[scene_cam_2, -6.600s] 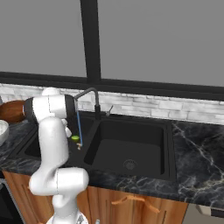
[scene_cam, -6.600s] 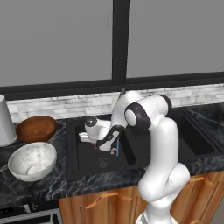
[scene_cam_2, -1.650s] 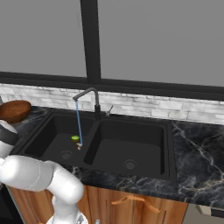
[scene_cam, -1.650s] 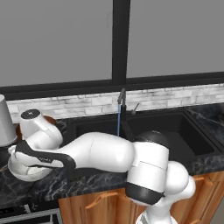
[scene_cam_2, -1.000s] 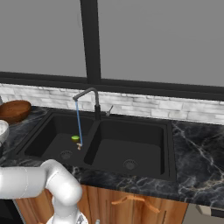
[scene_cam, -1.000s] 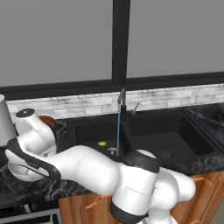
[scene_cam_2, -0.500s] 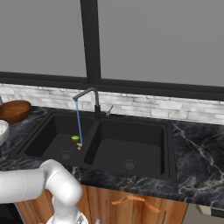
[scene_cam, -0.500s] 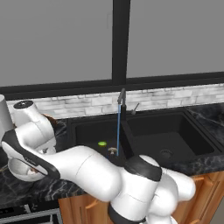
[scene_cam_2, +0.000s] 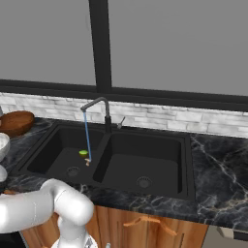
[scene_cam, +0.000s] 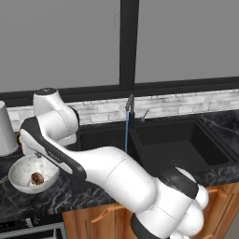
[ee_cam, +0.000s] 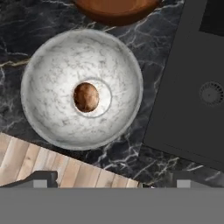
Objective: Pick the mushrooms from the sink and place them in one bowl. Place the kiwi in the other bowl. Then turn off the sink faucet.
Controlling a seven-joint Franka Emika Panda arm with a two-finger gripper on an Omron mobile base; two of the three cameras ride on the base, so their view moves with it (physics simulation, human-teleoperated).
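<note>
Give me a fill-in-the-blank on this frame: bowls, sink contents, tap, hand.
1. The mushroom on the counter side lies in the ____ bowl.
2. The kiwi sits in the ____, next to another mushroom.
3. Water from the sink faucet is ____.
4. Above the stone bowl the hand has its jaws ____ and holds nothing.

Missing words: white speckled; sink; running; open

We see a black marble counter (ee_cam: 26, 26) veined white. On it, the white speckled bowl (ee_cam: 52, 65) sits left of the sink (ee_cam: 183, 87), with the wooden bowl (ee_cam: 114, 9) just behind.
</note>
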